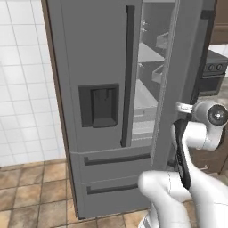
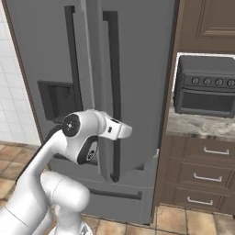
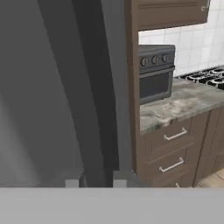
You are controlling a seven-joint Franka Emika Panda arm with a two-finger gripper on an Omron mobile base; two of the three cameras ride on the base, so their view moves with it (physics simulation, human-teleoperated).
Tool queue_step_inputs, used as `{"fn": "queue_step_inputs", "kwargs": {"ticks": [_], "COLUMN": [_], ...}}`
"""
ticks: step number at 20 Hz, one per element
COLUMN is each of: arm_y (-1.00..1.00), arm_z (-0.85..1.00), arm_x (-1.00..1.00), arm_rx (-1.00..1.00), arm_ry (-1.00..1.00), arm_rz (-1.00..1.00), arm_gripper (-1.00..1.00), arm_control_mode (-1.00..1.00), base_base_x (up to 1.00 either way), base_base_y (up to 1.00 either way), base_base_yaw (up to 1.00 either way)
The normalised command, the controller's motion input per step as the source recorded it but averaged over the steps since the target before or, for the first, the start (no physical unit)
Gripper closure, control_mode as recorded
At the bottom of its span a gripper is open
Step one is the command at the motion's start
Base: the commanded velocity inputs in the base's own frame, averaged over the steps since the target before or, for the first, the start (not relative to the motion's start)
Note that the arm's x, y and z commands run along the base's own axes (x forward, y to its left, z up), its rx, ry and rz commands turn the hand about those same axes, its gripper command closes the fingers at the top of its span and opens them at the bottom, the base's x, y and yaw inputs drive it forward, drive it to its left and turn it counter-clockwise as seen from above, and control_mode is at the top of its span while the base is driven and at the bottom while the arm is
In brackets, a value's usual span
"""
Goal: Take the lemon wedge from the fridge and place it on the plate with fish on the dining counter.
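White-tiled kitchen wall [image 1: 22,67] flanks the tall grey French-door fridge [image 1: 102,53], right door ajar, as the two-finger gripper [image 3: 97,179] straddles its dark bar handle [image 2: 111,69], jaws open or clamped unclear; the tiny lemon wedge, hidden inside, probably light, soft and slippery, wants a gentle pinch across the rind.

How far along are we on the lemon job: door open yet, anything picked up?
Done: the fridge right door stands partly open, with shelves visible through the gap in the left base view. In hand: the gripper sits at that door's dark handle; whether it is gripping the handle I cannot tell. Left: open the door wider, find and grasp the lemon wedge, drive to the dining counter and set it on the plate with fish.
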Motion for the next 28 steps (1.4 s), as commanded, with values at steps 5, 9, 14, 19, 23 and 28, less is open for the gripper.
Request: {"fn": "queue_step_inputs", "kwargs": {"ticks": [5, 9, 14, 19, 23, 28], "arm_y": [-0.22, 0.80, 1.00, 0.90, 0.23, -0.32], "arm_z": [0.33, 0.91, 0.98, 0.28, 0.00, 0.00], "arm_x": [-0.97, -0.56, -0.24, 0.34, 0.66, 0.44], "arm_rx": [0.12, 0.00, -0.02, -0.17, -0.11, 0.00], "arm_ry": [0.00, -0.08, 0.00, -0.06, -0.01, 0.03], "arm_rz": [-0.15, -0.30, -0.35, -0.60, -0.45, -0.01], "arm_gripper": [-1.00, -1.00, -1.00, -1.00, -1.00, -1.00], "arm_control_mode": [-1.00, -1.00, -1.00, -1.00, -1.00, -1.00], "base_base_x": [0.00, 0.00, 0.00, 0.00, 0.00, 0.00], "base_base_y": [0.00, 0.00, 0.00, 0.00, 0.00, 0.00], "base_base_yaw": [0.00, 0.00, 0.00, 0.00, 0.00, 0.00]}}
